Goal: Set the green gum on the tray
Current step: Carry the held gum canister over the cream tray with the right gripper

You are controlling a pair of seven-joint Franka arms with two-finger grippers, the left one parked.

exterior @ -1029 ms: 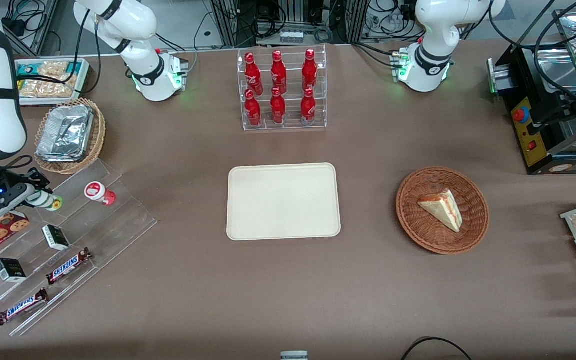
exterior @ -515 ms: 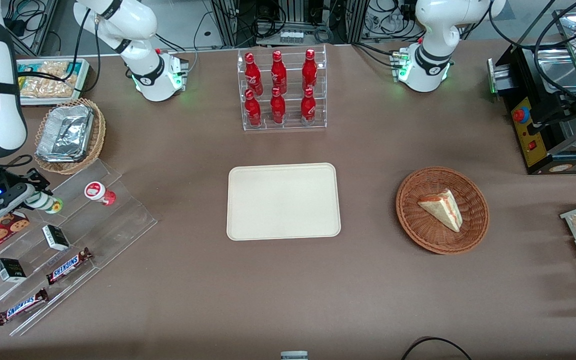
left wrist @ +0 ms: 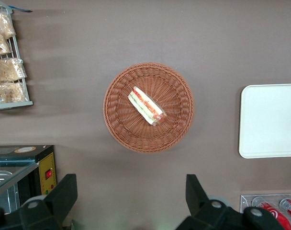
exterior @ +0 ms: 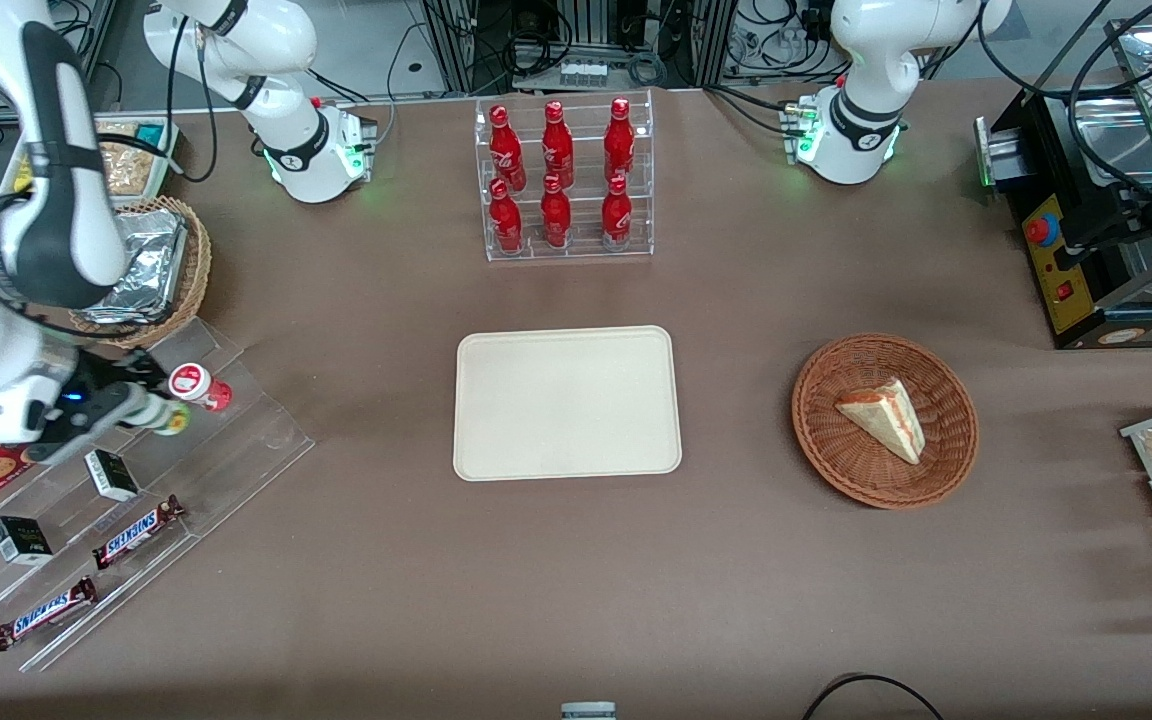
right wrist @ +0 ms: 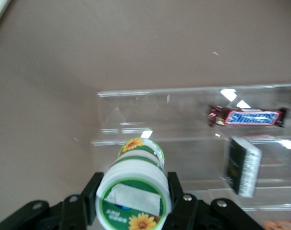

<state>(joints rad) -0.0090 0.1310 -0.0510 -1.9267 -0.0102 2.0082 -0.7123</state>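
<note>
Jaws (right wrist: 132,199) clamp green gum (right wrist: 134,191) above acrylic rack (exterior: 186,460); tray (exterior: 567,402) visible in front and left wrist views.

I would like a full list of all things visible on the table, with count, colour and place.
green gum: 1, white and green, in the gripper
red-lidded canister: 1, on the clear stand
Snickers bars: 2, brown, same stand
small dark boxes: 2, same stand
tray: 1, cream, table centre
red bottles: 6, clear rack
sandwich basket: 1, brown, toward the parked arm
foil basket: 1, wicker
gripper: 1, black, above the stand
</note>
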